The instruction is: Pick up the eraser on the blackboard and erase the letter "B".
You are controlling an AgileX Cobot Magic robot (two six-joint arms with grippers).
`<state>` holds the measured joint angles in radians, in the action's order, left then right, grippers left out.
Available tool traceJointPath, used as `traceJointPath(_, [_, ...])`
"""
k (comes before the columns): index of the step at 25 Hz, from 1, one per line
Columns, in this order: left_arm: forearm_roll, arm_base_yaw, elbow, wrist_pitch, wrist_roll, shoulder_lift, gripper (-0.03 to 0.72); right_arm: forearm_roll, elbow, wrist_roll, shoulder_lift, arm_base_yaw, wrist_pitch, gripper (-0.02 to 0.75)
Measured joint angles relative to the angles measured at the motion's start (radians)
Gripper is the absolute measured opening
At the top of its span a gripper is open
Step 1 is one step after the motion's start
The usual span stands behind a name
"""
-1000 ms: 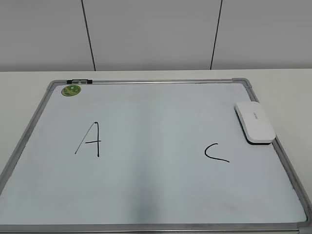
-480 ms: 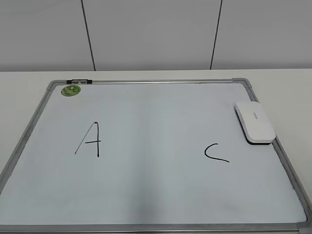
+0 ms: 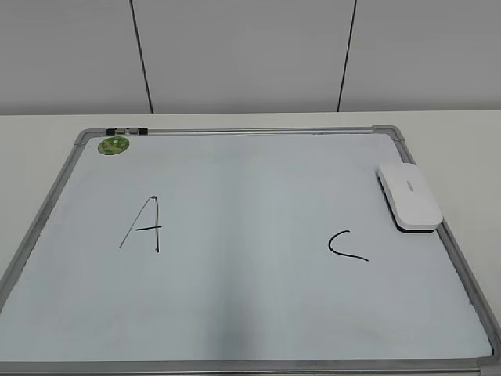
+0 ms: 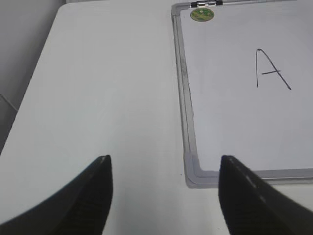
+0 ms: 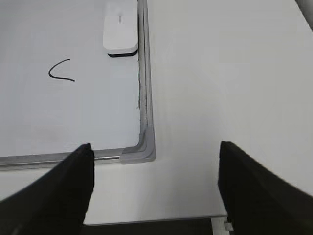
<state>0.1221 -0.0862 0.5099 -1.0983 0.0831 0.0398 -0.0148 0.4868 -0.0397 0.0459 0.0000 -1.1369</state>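
The left gripper (image 4: 164, 196) hangs wide apart off the whiteboard's (image 3: 235, 131) left near corner; black "A" (image 3: 143, 225) lies left, "C" (image 3: 347, 245) right, bare white between; the eraser (image 3: 409, 196) rests against the right edge; the right gripper (image 5: 155, 188), wide too, hangs off the right near corner.

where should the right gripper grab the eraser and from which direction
Judging by its pose, grip the eraser across its narrow width at mid-length, coming straight down. It lies flat with its long right side against the board's frame, so that finger gets little room. The right gripper is open.
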Motion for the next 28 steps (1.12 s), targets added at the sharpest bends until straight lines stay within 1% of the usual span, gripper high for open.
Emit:
traceJointPath(4, [0.0,0.036,0.0,0.0,0.0,-0.026,0.494,0.0,0.0,0.0,-0.055,0.0,0.0,0.587])
traceJointPath(8, [0.0,0.054,0.0,0.0,0.0,-0.03,0.494,0.0,0.0,0.0,-0.062,-0.001,0.0,0.587])
traceJointPath(28, [0.0,0.056,0.0,0.0,0.0,-0.03,0.473,0.0,0.0,-0.002,-0.062,-0.007,0.0,0.587])
